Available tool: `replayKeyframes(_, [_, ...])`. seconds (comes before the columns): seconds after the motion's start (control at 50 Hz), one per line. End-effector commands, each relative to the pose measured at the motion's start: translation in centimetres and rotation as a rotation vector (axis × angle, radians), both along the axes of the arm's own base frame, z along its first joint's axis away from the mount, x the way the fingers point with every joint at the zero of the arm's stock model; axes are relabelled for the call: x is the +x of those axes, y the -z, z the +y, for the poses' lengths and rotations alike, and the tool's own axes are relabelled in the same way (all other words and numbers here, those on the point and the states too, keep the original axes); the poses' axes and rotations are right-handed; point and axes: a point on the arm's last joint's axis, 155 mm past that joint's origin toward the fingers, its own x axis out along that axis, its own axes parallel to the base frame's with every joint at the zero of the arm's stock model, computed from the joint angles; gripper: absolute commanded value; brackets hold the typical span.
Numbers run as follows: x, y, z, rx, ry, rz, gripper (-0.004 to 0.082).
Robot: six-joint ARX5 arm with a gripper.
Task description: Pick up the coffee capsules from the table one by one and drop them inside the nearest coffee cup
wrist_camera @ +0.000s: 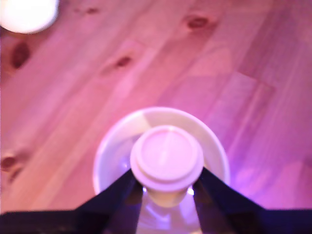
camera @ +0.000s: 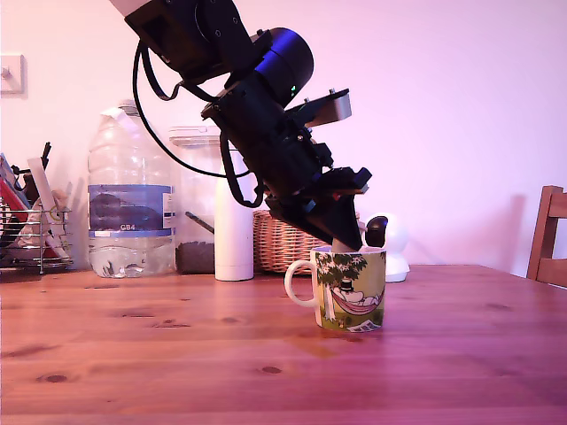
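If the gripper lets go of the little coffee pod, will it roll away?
Probably not: the capsule hangs right over the mug's open mouth, so it should drop inside. It looks small and light. Its round rim might roll on bare table.

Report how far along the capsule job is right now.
Done: the pickup; no capsule shows loose on the table in either view. In hand: the gripper is shut on a coffee capsule, held right over the mouth of the coffee cup. Left: opening the jaws to drop it in. Whether the cup already holds others cannot be seen.
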Motion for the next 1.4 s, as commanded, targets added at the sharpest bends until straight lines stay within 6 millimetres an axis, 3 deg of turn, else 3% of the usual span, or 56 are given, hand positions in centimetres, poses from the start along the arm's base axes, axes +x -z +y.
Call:
replayKeyframes(0.0, [0.2, 0.4, -0.3, 0.002, 0.005, -0.002, 0.0557])
replayKeyframes(0.46, [1.0, -0.9, -0.4, -0.036, 0.000, -0.036, 0.0551])
replayKeyframes(0.78, [2.3, -5.4, 1.5, -0.102, -0.038, -0.087, 0.0546])
replayKeyframes(0.88, [2.6, -6.2, 2.5, -0.113, -0.056, -0.100, 0.0447])
replayKeyframes(1.16, [2.3, -9.0, 6.3, -0.164, -0.106, -0.168, 0.0047])
replayKeyframes(1.38, [1.7, -10.0, 9.1, -0.206, -0.158, -0.197, 0.0013])
